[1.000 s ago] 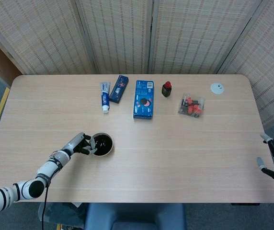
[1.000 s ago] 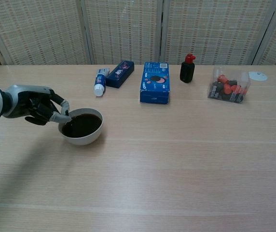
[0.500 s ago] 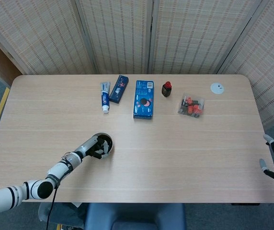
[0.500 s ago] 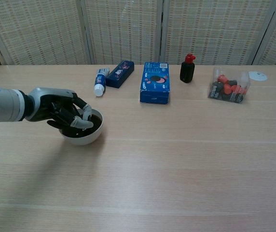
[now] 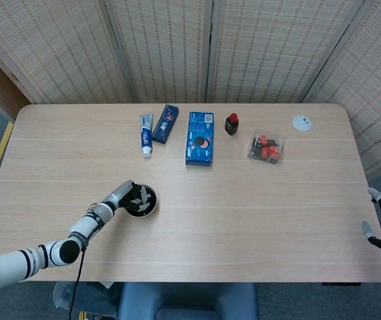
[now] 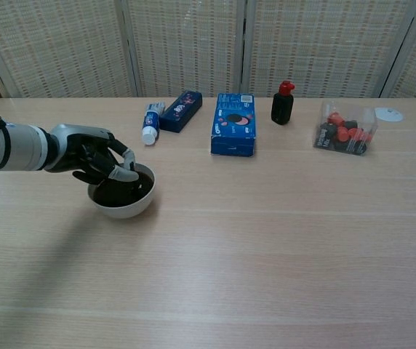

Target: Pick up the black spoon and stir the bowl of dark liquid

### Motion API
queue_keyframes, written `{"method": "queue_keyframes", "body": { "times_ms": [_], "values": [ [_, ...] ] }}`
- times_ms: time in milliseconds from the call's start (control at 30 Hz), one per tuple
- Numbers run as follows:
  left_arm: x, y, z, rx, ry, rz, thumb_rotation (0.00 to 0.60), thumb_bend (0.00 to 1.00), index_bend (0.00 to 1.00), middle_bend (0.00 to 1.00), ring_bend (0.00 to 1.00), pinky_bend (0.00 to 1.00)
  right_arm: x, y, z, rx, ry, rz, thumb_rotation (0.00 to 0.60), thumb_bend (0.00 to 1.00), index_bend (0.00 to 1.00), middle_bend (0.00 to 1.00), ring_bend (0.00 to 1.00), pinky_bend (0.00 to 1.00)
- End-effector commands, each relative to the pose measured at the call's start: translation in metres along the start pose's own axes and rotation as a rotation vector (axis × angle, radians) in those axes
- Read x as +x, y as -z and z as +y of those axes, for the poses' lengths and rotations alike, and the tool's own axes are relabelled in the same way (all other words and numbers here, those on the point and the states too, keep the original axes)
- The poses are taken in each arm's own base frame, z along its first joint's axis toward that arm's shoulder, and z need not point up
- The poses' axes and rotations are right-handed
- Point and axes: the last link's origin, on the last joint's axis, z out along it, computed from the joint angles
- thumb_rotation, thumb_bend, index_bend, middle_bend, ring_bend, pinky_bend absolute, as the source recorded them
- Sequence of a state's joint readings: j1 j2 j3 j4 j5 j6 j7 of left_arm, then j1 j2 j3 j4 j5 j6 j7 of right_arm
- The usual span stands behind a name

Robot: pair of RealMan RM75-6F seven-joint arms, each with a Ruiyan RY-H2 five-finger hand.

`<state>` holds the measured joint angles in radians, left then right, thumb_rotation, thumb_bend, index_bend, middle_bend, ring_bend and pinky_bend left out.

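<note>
Spoon cannot be made out in either view; if the left hand (image 6: 99, 161) has it, the curled fingers (image 6: 124, 173) hide it, so whether they grip anything cannot be told. That hand hangs over the near-left rim of the bowl (image 6: 124, 207) of dark liquid (image 6: 132, 187), fingertips over the liquid. Behind lie a toothpaste tube (image 6: 150, 122), a small blue box (image 6: 180, 110), a cookie box (image 6: 234, 124), a red-capped bottle (image 6: 282, 103) and a clear tub (image 6: 346, 129). Only a sliver of the right hand (image 5: 379, 220) shows off the surface's (image 6: 266, 247) edge, its state unreadable.
</note>
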<state>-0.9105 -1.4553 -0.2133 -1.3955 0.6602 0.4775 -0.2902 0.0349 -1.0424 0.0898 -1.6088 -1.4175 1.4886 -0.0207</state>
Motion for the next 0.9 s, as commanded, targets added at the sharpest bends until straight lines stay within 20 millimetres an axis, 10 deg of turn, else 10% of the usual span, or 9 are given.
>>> {"method": "queue_keyframes", "body": {
  "times_ms": [33, 900],
  "values": [
    [0.007, -0.002, -0.003, 0.016, 0.001, 0.023, 0.6, 0.43, 0.65, 1.0, 1.0, 1.0, 0.0, 0.0, -0.001, 0.002, 0.0, 0.0, 0.6, 0.34, 0.15, 0.31, 0.24, 0.38],
    [0.02, 0.037, -0.035, 0.047, 0.029, -0.002, 0.6, 0.43, 0.65, 1.0, 1.0, 1.0, -0.002, -0.002, -0.007, 0.016, 0.002, -0.009, 0.6, 0.34, 0.15, 0.32, 0.25, 0.38]
  ]
}}
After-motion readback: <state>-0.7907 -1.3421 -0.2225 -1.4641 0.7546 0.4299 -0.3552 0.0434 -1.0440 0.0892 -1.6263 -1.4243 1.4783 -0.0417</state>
